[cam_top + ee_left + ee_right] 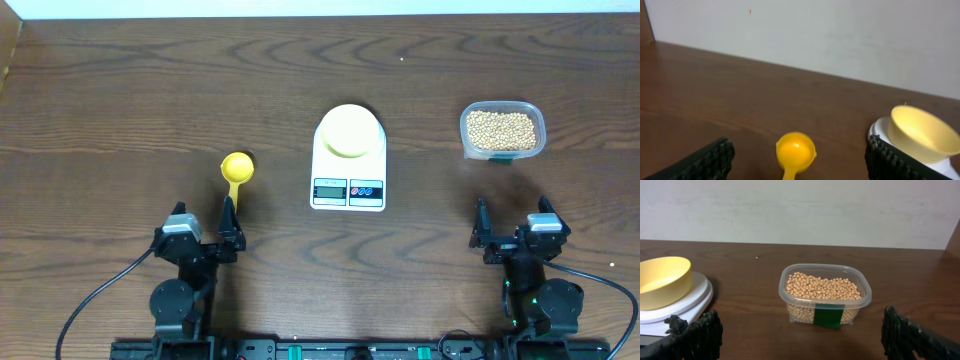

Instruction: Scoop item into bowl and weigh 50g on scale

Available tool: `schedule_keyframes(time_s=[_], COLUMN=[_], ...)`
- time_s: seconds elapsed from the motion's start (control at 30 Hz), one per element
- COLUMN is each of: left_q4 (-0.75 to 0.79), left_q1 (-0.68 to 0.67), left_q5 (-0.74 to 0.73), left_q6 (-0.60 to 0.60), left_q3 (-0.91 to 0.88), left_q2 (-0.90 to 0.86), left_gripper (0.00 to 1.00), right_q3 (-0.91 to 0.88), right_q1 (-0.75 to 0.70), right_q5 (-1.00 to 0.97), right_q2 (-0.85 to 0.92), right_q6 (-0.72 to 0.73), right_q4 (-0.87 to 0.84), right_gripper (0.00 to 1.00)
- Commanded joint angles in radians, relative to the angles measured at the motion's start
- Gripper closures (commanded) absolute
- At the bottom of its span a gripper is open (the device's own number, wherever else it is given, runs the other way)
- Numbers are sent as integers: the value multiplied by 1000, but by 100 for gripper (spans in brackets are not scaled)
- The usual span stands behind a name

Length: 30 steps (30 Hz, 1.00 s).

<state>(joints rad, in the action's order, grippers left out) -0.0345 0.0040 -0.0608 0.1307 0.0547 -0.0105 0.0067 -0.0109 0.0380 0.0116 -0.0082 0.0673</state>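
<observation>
Yellow scoop (237, 168) left of scale (348, 190): pinch handle squarely, keep cup level. Spread and empty: left gripper (799, 154), right gripper (801, 330).

Overhead cam looks straight down on the whole table (120, 90). Wrist cams sit low, facing the far wall (840, 35) — left sees the scoop (795, 149), right the tub (800, 312), both share the bowl (922, 132).
</observation>
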Motion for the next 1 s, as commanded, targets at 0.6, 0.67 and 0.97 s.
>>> schedule_keyframes(time_s=[0.6, 0.67, 0.97], left_q4=[-132, -162, -265], left_q1=[3, 3, 6], left_q5=[2, 2, 2], left_q6=[-5, -5, -47], left_q3=[427, 481, 741], left_q2=[-259, -314, -615], left_gripper=[14, 14, 14], right_q3=[-2, -2, -2], right_q1=[-8, -8, -8], right_q5=[6, 6, 6], right_q2=[-6, -6, -6], right_q6=[0, 0, 0], right_q4=[5, 4, 5], right_gripper=[1, 1, 1])
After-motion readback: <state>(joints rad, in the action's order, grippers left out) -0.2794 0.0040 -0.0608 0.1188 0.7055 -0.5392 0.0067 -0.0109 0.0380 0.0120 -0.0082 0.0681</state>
